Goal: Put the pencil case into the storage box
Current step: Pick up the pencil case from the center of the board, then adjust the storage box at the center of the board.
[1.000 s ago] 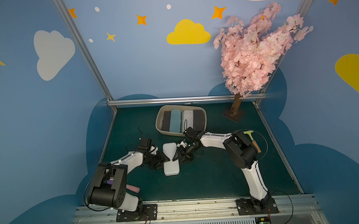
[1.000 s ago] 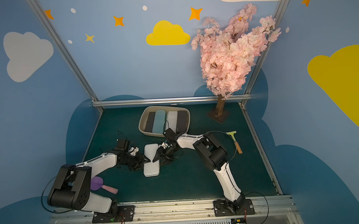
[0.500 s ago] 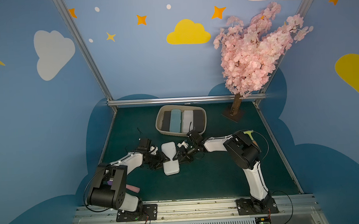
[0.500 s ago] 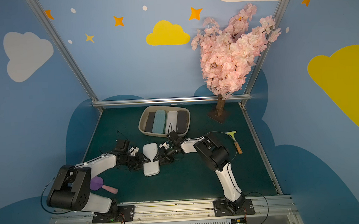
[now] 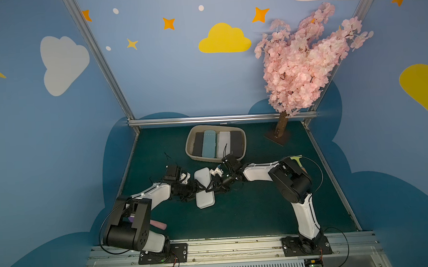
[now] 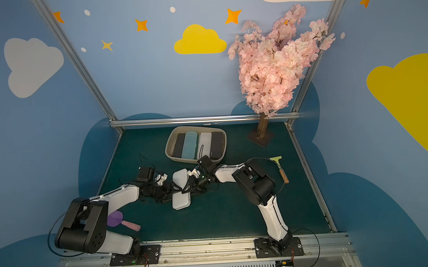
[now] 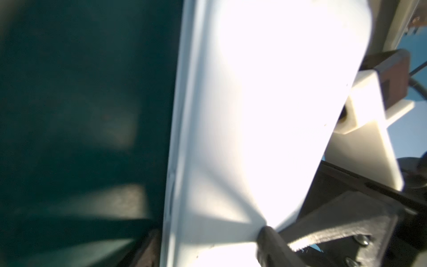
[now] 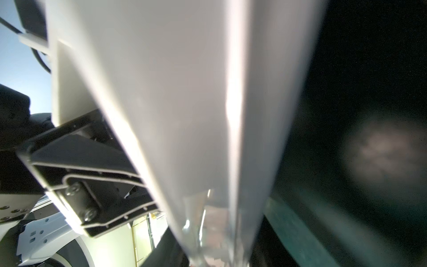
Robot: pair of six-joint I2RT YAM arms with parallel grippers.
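Observation:
The white pencil case [image 5: 205, 201] [image 6: 181, 202] lies on the green mat, in front of the beige storage box [image 5: 188, 145] [image 6: 168, 146]. Both grippers meet at its middle. My left gripper [image 5: 201, 188] [image 7: 209, 242] reaches in from the left, and its fingers stand apart on either side of the case [image 7: 254, 115]. My right gripper [image 5: 210, 187] [image 8: 213, 247] comes from the right and is shut on the case [image 8: 184, 92], which fills its wrist view. The fingertips are partly hidden in both top views.
The box holds two black cases, a blue case [image 5: 208, 144] and a white one. A pink blossom tree [image 5: 302, 59] stands at the back right. A yellow-headed scraper [image 6: 280, 168] lies right of my right arm. A purple paddle [image 6: 115, 218] lies by my left arm's base.
My right gripper slid further left onto the pencil case and closed on it. My left gripper's fingers spread wider. The case stayed on the mat.

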